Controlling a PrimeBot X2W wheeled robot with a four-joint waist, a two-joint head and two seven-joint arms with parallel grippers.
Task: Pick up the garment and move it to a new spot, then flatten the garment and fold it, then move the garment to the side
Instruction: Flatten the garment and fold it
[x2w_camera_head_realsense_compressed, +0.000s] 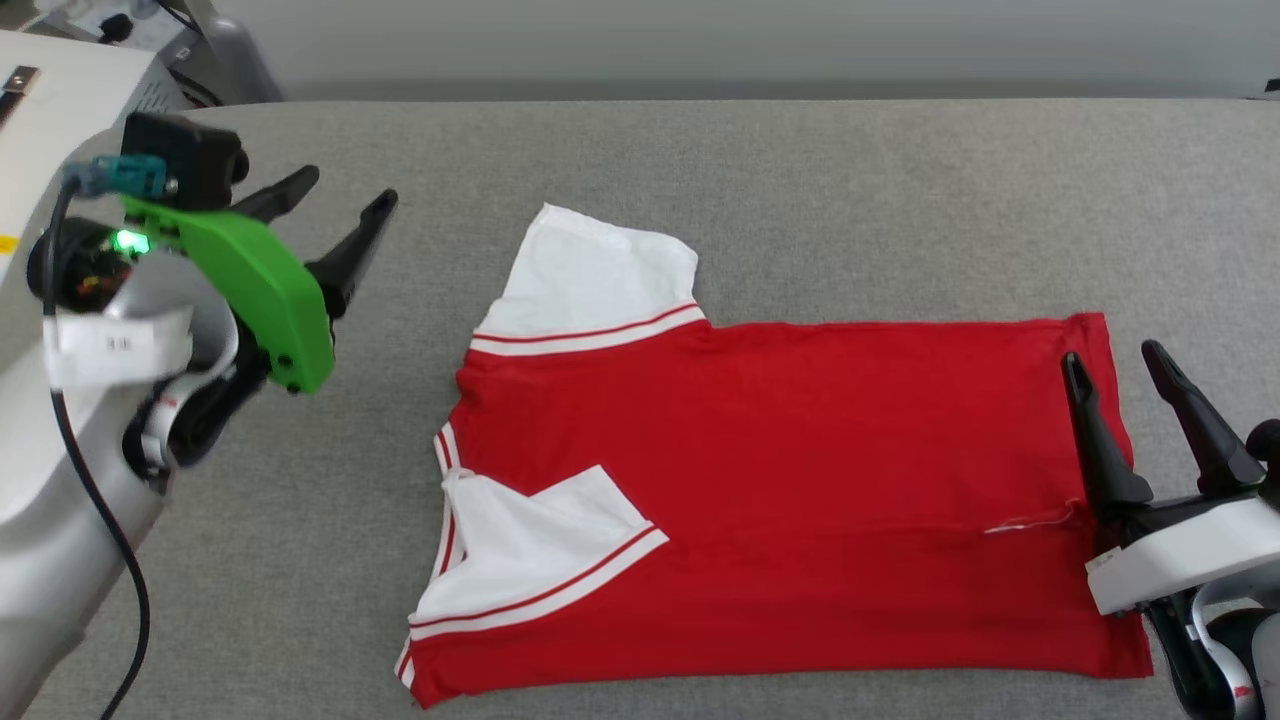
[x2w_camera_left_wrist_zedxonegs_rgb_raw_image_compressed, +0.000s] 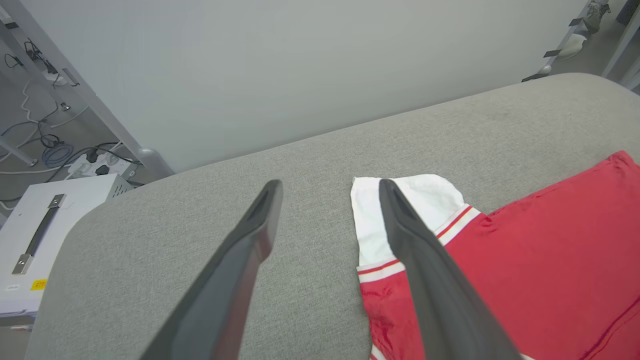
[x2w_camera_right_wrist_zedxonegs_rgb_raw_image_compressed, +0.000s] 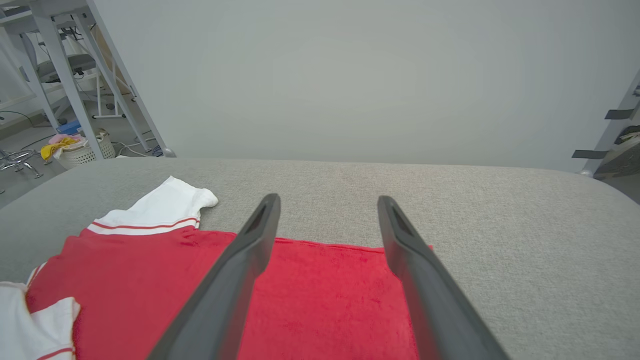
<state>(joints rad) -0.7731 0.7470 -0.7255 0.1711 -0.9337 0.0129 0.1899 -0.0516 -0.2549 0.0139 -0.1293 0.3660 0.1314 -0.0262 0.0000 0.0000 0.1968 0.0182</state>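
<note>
Both of my hands are spread wide and hold nothing. My left gripper (x2w_camera_head_realsense_compressed: 349, 187) hangs over the bare grey padded table (x2w_camera_head_realsense_compressed: 800, 180), well to the left of the jersey T-shirt (x2w_camera_head_realsense_compressed: 800, 480); in my left wrist view one finger crosses in front of the far white sleeve (x2w_camera_left_wrist_zedxonegs_rgb_raw_image_compressed: 415, 200). My right gripper (x2w_camera_head_realsense_compressed: 1110, 353) sits at the shirt's right-hand edge, its fingers over the red cloth, though they do not touch it. The shirt lies flat in the middle of the table with a plain red side up, its sleeve end toward my left. The far sleeve sticks out past the red body, and the near sleeve (x2w_camera_head_realsense_compressed: 530, 545) is folded in on top of it. Off the table, my right wrist view shows a pale laundry basket (x2w_camera_right_wrist_zedxonegs_rgb_raw_image_compressed: 85, 154) on the floor with yellow cloth (x2w_camera_right_wrist_zedxonegs_rgb_raw_image_compressed: 57, 146) and something pink in it.
</note>
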